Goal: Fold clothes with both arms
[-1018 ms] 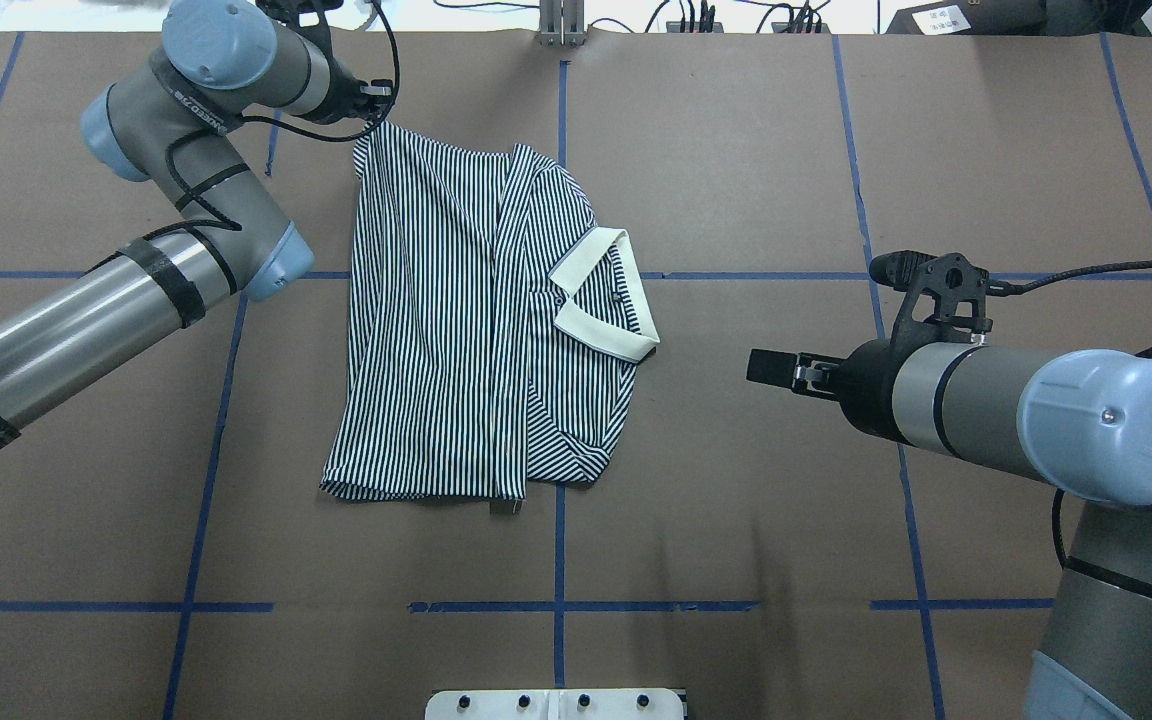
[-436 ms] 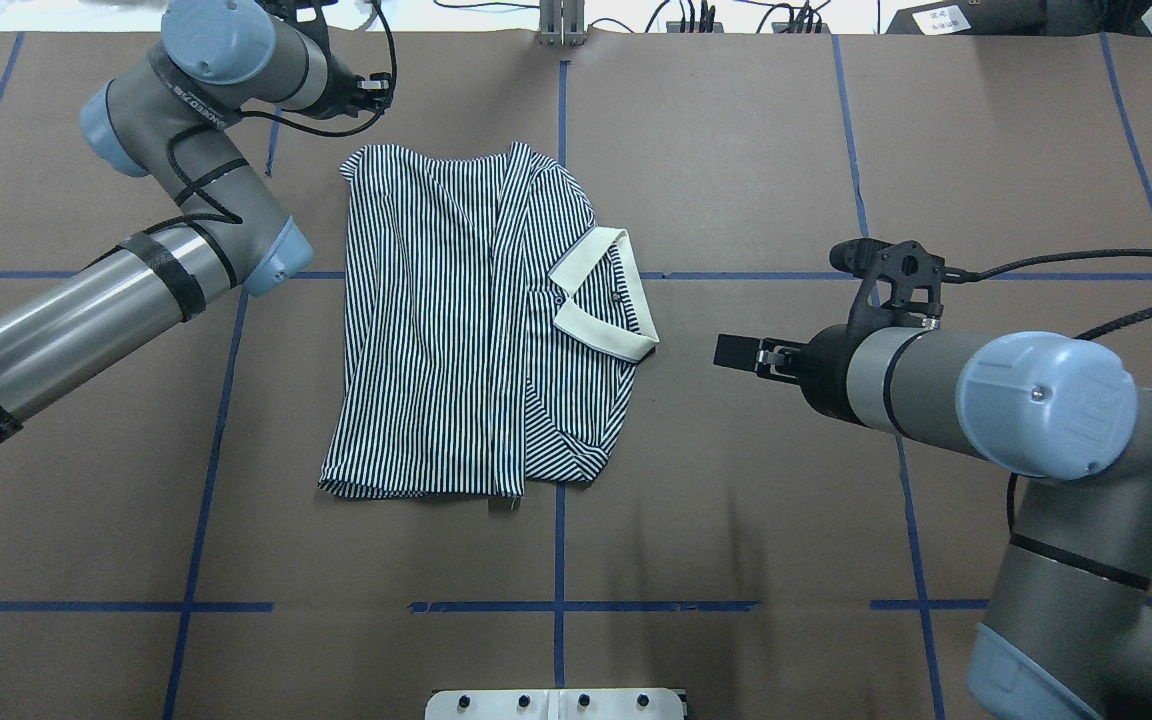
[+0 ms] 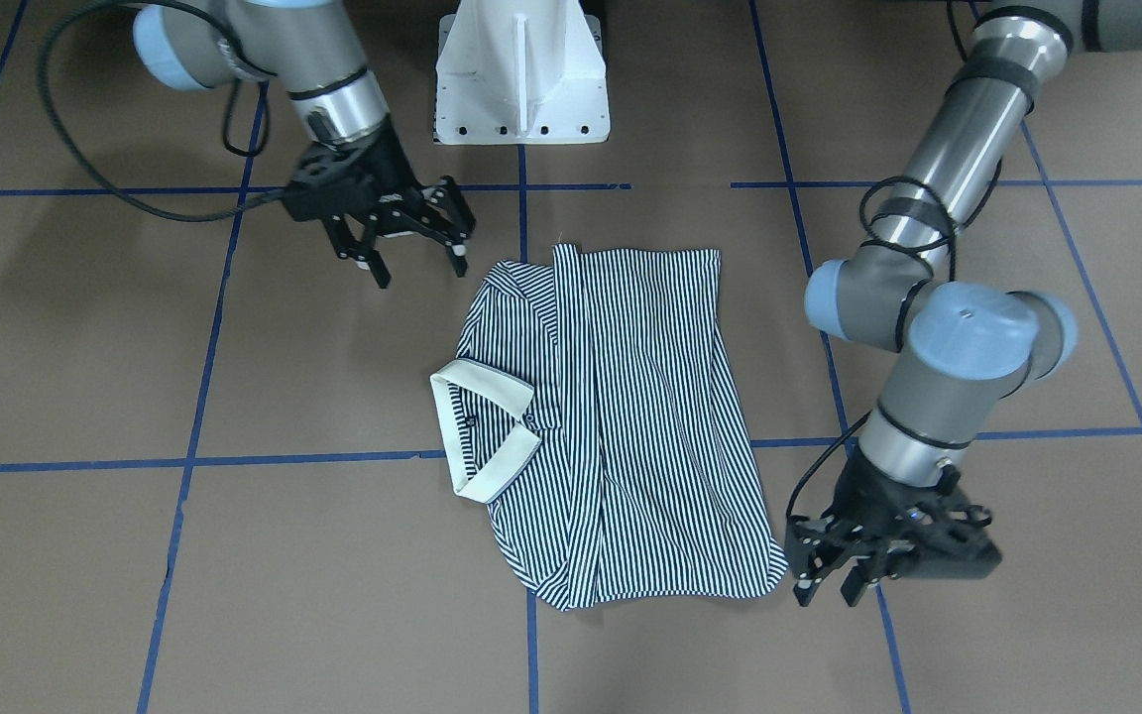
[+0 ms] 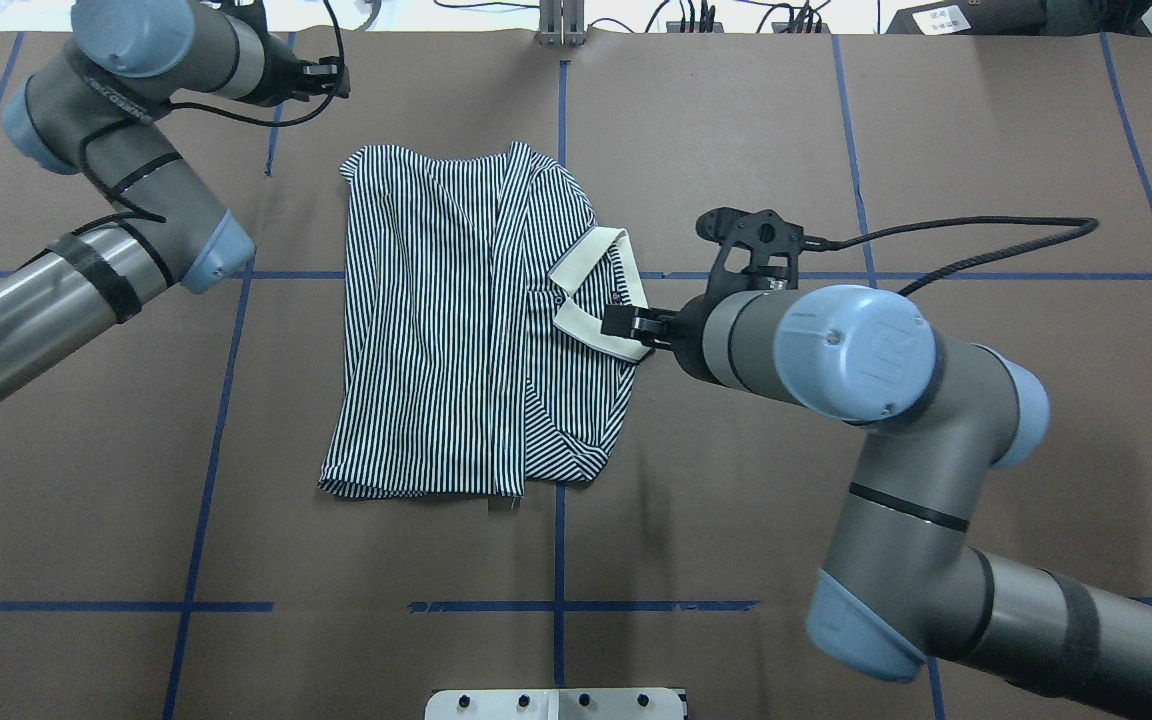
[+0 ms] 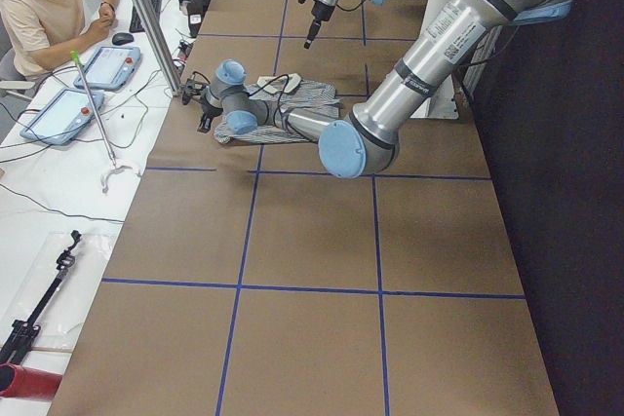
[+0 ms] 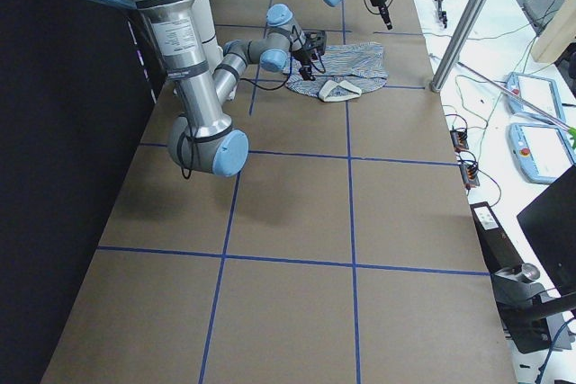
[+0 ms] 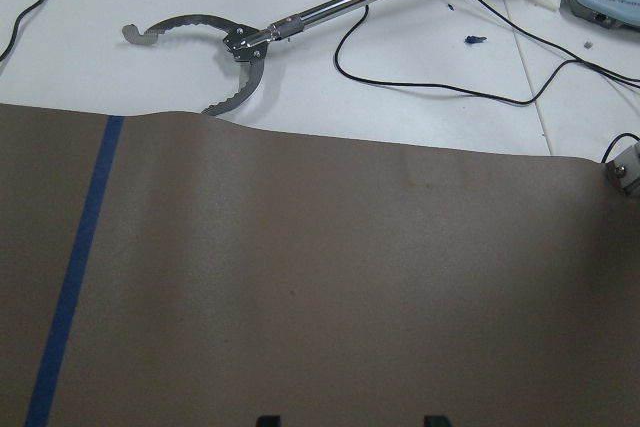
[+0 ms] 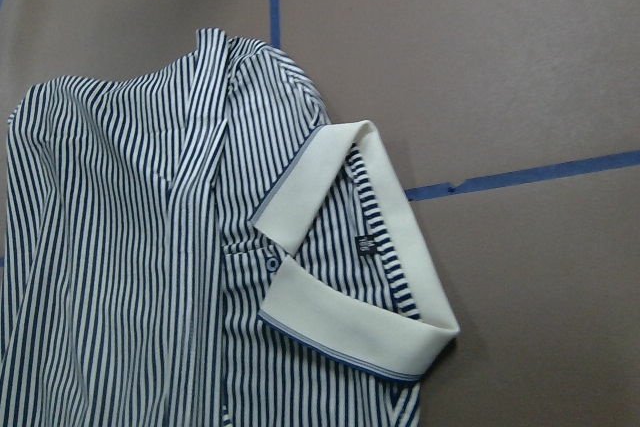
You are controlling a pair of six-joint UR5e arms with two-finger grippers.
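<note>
Two claws, one spread wide, one half open, both empty: my right claw hangs near the shirt by its cream collar, my left claw beside a hem corner. I see the shirt lying partly folded, flat on the middle of the table.

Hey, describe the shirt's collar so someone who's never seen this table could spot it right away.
On the brown table crossed by blue tape lines, a navy-and-white striped polo shirt lies near the middle. At its edge facing the right arm sits the collar, the only plain cream part amid stripes.

Shirt on table, between left pincer and right pincer
</note>
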